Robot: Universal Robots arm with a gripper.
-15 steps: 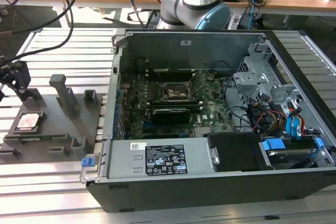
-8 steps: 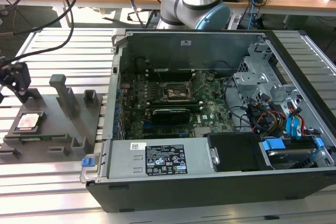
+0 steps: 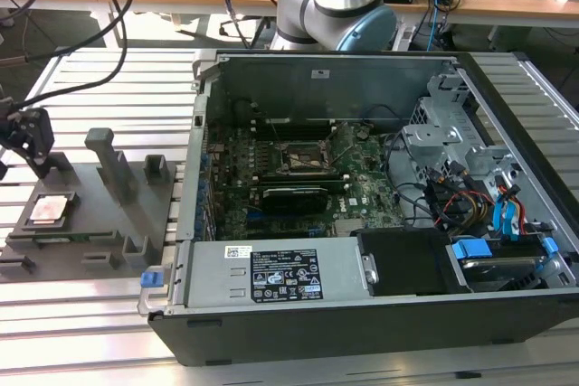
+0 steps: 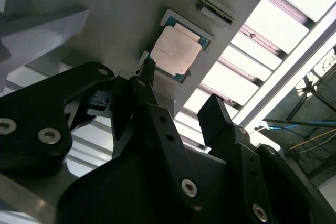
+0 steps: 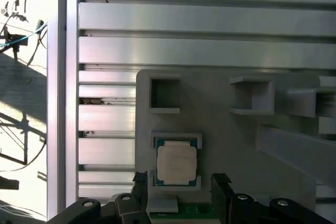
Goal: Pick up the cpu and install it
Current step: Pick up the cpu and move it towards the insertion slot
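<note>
Slatted aluminium tabletop (image 3: 81,314) runs under everything on my feed. An open computer case (image 3: 362,336) sits on the exterior view's right, its motherboard socket (image 3: 303,158) in the middle of the board. A grey fixture plate (image 3: 99,223) sits on the exterior view's left, and the cpu (image 3: 52,210) lies flat in a shallow square pocket towards that plate's left end, metal lid up, well apart from the case. My gripper (image 3: 32,140) hangs just above it. In both wrist views the two black fingers (image 5: 220,182) stand spread with nothing between them, one to either side of the chip and not touching it. I judge the cpu light, thin and stiff. Its smooth lid looks likely to slip under a careless pinch, and its underside is delicate enough that I would not want it scraped or dropped. I would hold it by two opposite edges of the green rim, squeezing gently and keeping it level.
</note>
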